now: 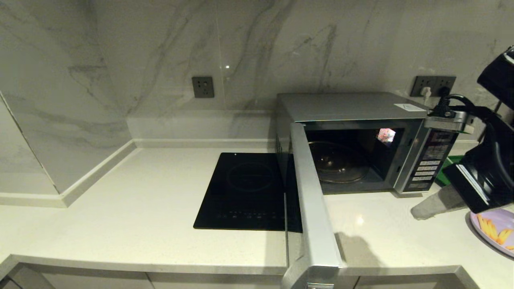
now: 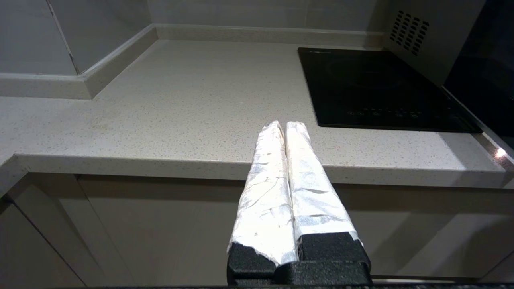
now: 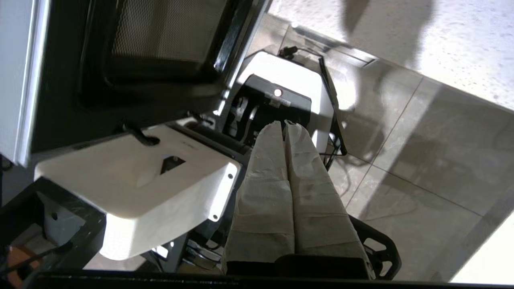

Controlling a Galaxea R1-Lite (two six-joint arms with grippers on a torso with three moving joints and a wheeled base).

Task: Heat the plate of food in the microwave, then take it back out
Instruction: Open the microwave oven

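Note:
The silver-grey microwave (image 1: 345, 106) stands at the back right of the counter with its door (image 1: 311, 200) swung wide open toward me. Inside, only the bare glass turntable (image 1: 337, 162) shows. The lavender plate of food (image 1: 496, 230), with yellow-orange sticks on it, rests on the counter at the far right, partly cut off by the view's edge. My right gripper (image 1: 417, 212) hovers just left of the plate, in front of the button panel, shut and empty (image 3: 284, 123). My left gripper (image 2: 283, 125) is shut and empty, held low before the counter's front edge.
A flat black induction cooktop (image 1: 249, 192) lies left of the microwave, partly behind the open door. A green tray (image 1: 447, 170) peeks out behind my right arm. Wall sockets (image 1: 202, 87) sit on the marble backsplash. Bare counter (image 2: 180, 104) stretches to the left corner.

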